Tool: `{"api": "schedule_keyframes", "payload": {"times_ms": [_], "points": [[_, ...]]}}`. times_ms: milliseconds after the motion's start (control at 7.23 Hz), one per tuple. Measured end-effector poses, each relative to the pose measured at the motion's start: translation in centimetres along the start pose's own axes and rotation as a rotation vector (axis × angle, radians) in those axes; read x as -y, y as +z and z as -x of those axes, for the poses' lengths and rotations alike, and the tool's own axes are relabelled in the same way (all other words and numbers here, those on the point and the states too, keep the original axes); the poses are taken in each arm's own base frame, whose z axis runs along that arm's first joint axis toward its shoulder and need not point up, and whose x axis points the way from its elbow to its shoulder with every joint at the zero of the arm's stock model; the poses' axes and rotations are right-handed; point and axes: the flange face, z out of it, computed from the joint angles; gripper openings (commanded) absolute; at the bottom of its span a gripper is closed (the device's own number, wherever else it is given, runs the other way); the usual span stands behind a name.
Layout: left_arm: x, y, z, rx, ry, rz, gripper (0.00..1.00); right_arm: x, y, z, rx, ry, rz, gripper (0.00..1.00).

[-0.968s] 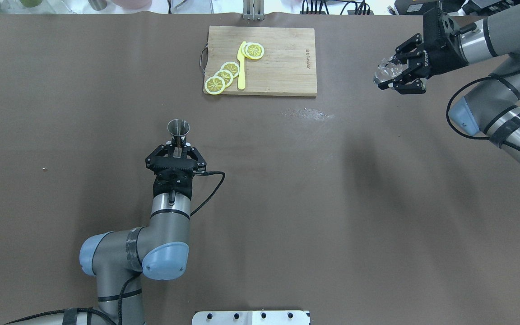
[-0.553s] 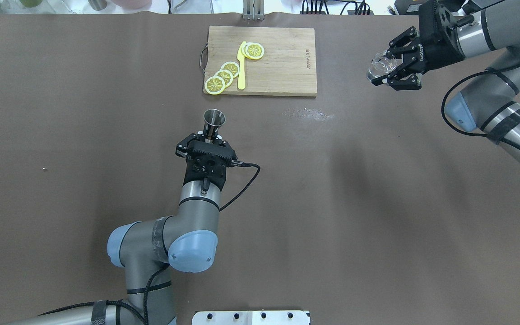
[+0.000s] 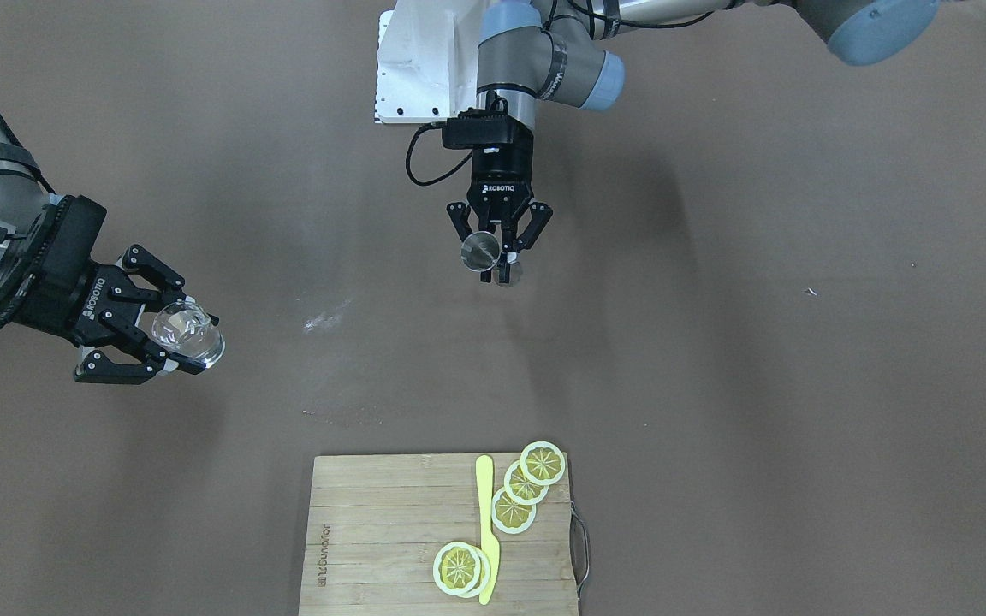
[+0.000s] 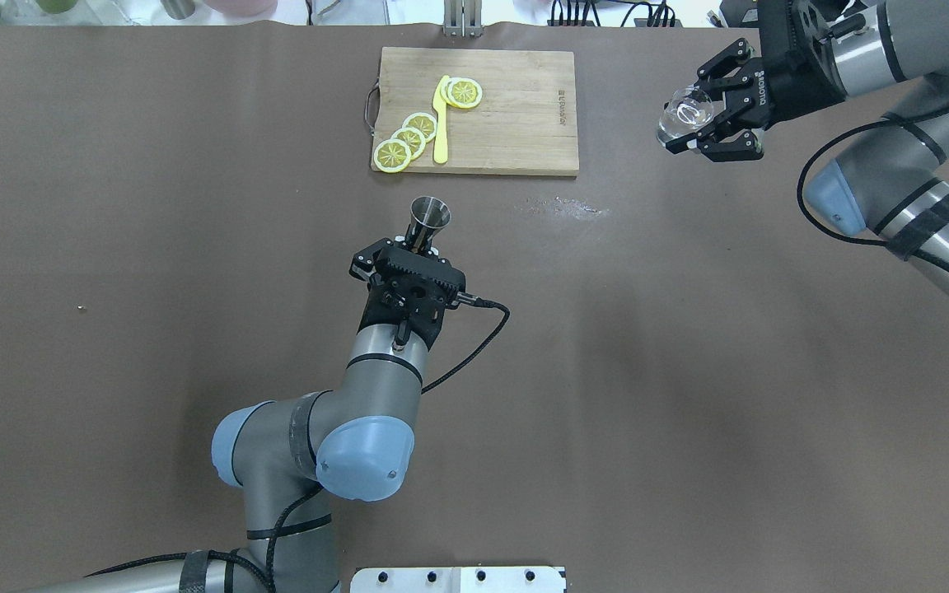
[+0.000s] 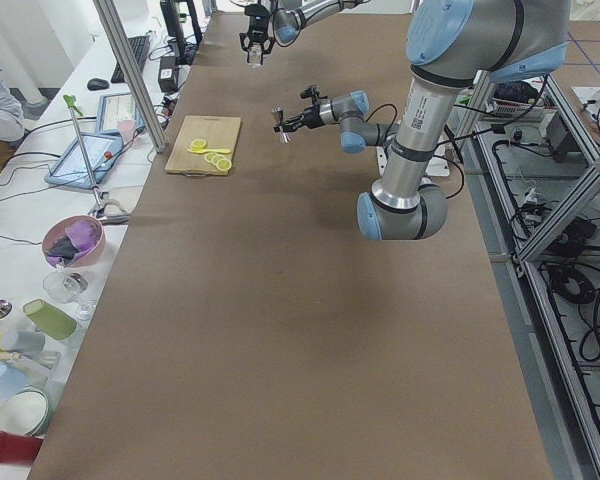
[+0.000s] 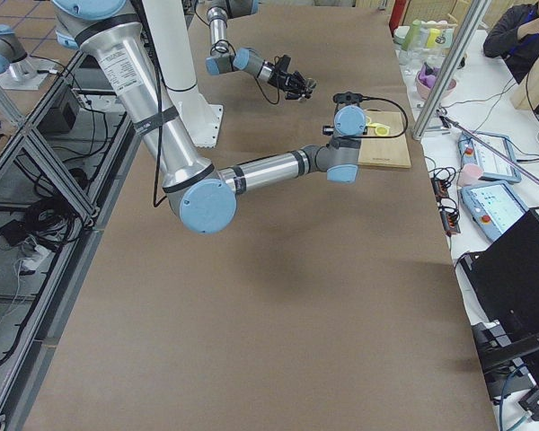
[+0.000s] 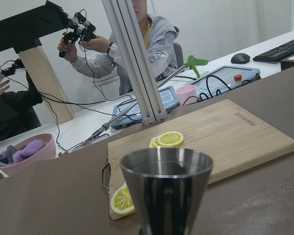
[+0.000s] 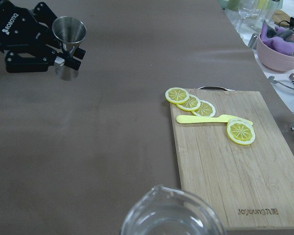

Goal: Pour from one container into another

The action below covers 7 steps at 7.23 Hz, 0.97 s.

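A steel jigger (image 4: 429, 216) stands upright above the table's middle, just short of the cutting board. My left gripper (image 4: 418, 242) is shut on its narrow waist. In the front view the jigger (image 3: 482, 251) hangs clear of the table, and the left wrist view shows its open cup (image 7: 166, 181) close up. A clear glass cup with a spout (image 4: 683, 116) is held at the far right, with my right gripper (image 4: 695, 125) shut on it. The glass (image 3: 188, 334) is roughly upright in the front view. Its rim (image 8: 170, 215) fills the bottom of the right wrist view.
A bamboo cutting board (image 4: 516, 115) at the far centre carries lemon slices (image 4: 409, 138) and a yellow knife (image 4: 441, 123). White specks (image 4: 563, 207) lie on the brown table between the arms. People sit behind a metal post (image 7: 132, 58) beyond the far edge.
My left arm has carried the jigger to the right and farther out, toward the cutting board. My right gripper has moved left and slightly farther with the glass.
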Motion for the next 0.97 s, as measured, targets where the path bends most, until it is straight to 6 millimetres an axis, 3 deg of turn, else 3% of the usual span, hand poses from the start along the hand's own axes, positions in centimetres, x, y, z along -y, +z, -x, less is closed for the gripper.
{"api": "schedule_keyframes", "payload": {"times_ms": [553,968], "points": [[4.3,0.3,-2.7,-0.081,-0.049,0.029,0.0,4.6,1.7,1.4,0.058,-0.007,-0.002,0.0],[7.4,2.3,-1.7,-0.163,-0.081,0.094,0.0,8.0,2.7,1.2,0.085,0.004,0.019,0.0]]}}
